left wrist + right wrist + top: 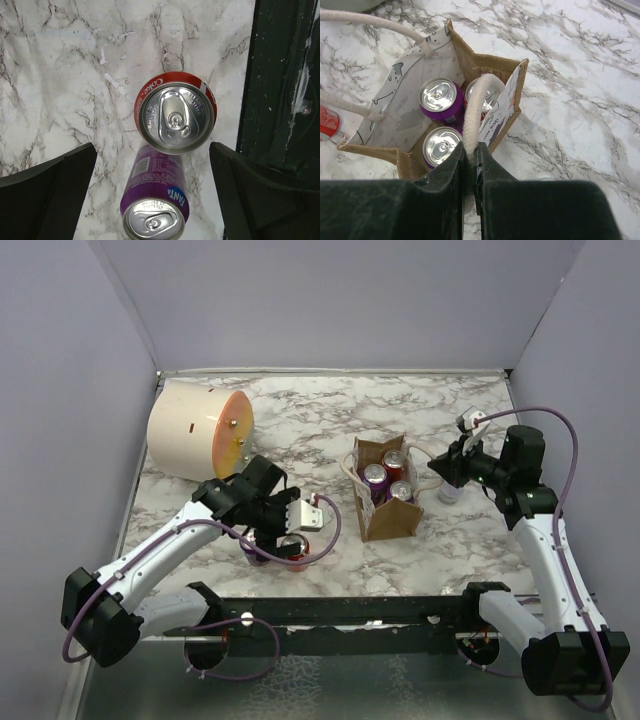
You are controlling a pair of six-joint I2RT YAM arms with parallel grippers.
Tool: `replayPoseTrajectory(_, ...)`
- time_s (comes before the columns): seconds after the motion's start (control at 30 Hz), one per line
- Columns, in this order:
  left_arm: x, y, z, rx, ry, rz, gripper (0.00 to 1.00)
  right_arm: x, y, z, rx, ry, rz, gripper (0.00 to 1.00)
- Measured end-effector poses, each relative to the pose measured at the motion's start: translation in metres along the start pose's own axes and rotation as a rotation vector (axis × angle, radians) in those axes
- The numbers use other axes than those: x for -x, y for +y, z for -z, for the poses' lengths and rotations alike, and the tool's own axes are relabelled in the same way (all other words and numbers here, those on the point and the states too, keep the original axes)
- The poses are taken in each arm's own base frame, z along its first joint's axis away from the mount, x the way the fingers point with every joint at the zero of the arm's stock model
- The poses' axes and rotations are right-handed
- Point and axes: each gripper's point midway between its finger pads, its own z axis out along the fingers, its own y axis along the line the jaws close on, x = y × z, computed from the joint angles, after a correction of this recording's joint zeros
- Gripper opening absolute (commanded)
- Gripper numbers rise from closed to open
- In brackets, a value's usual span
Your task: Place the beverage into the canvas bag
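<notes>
3 cans [440,98] inside canvas bag [471,64]

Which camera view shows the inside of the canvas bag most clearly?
The right wrist view: it looks down into the canvas bag, showing three cans close up. The top external view shows them small; the left wrist view misses the bag.

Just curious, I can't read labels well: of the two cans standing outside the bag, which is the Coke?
The red can; the purple can beside it says Fanta.
</notes>
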Motion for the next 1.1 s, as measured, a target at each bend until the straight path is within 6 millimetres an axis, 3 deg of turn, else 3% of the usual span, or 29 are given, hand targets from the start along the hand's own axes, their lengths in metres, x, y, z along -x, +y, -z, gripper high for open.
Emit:
replayPoseTrajectory(0.33, -0.006, -0.009, -0.036, -0.097, -0.011, 0.003, 0.87, 0.005, 0.004, 0.007, -0.008, -0.025, 0.022, 0.01)
replayPoseTrajectory(0.47, -0.002, -0.011, -0.040, -0.109, -0.037, -0.004, 0.83, 0.005, 0.004, 0.006, -0.007, -0.024, 0.021, 0.01)
replayPoseTrajectory(0.63, 0.006, -0.012, -0.041, -0.122, -0.075, -0.006, 0.72, 0.004, 0.004, 0.006, -0.006, -0.023, 0.019, 0.01)
replayPoseTrajectory(0.83, 0.010, -0.014, -0.042, -0.133, -0.092, -0.007, 0.50, 0.002, 0.004, 0.005, -0.006, -0.020, 0.017, 0.01)
replayPoseTrajectory(1.1, 0.016, -0.014, -0.038, -0.152, -0.089, 0.001, 0.06, 0.000, 0.003, 0.003, -0.004, -0.013, 0.011, 0.01)
